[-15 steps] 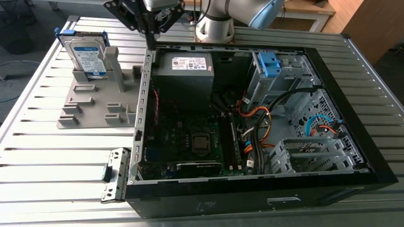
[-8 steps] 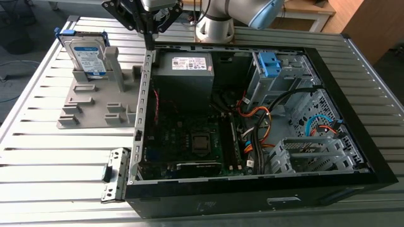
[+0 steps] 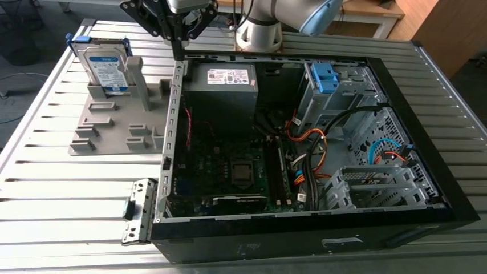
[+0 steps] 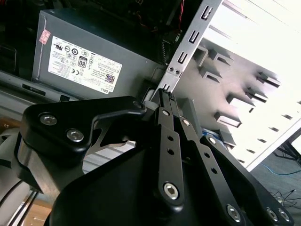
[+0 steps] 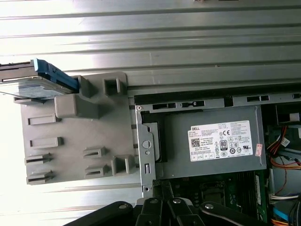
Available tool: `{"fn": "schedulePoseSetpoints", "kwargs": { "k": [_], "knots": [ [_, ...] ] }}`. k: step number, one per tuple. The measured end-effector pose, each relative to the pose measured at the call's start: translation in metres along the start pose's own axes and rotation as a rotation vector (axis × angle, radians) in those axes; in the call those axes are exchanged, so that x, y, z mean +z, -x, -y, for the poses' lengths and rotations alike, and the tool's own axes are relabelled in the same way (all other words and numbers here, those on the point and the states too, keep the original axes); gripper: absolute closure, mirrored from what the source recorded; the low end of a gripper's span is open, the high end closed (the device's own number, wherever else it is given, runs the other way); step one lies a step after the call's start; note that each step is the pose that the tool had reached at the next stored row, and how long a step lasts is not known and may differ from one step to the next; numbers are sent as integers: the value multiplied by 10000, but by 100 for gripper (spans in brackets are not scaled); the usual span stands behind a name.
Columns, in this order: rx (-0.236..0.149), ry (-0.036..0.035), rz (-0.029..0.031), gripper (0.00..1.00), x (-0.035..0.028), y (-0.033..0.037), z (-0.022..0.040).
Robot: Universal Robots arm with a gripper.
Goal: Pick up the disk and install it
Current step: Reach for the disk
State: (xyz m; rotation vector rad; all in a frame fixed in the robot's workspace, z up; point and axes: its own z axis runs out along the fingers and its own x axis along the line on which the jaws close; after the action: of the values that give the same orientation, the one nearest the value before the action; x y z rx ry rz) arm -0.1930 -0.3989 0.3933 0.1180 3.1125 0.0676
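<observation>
My gripper (image 3: 179, 55), pressed together on nothing, hangs with the disk (image 3: 106, 67) standing on edge at its 9 o'clock in the exterior view.

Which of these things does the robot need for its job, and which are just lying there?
For the job: disk, standing in the grey holder; gripper; open computer case.
Just there: power supply; blue bracket; cables.

Uneven, bright light falls on the table (image 3: 53, 188), which glares white in the second wrist view. The case (image 3: 266, 242) interior lies dim, its detail perhaps lost in shadow.
</observation>
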Motion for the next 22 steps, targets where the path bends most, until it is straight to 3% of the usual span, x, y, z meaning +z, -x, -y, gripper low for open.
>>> {"fn": "schedulePoseSetpoints", "kwargs": {
  "k": [22],
  "knots": [
    [0, 0, 0, 89, -2, -82, 6]
  ]
}}
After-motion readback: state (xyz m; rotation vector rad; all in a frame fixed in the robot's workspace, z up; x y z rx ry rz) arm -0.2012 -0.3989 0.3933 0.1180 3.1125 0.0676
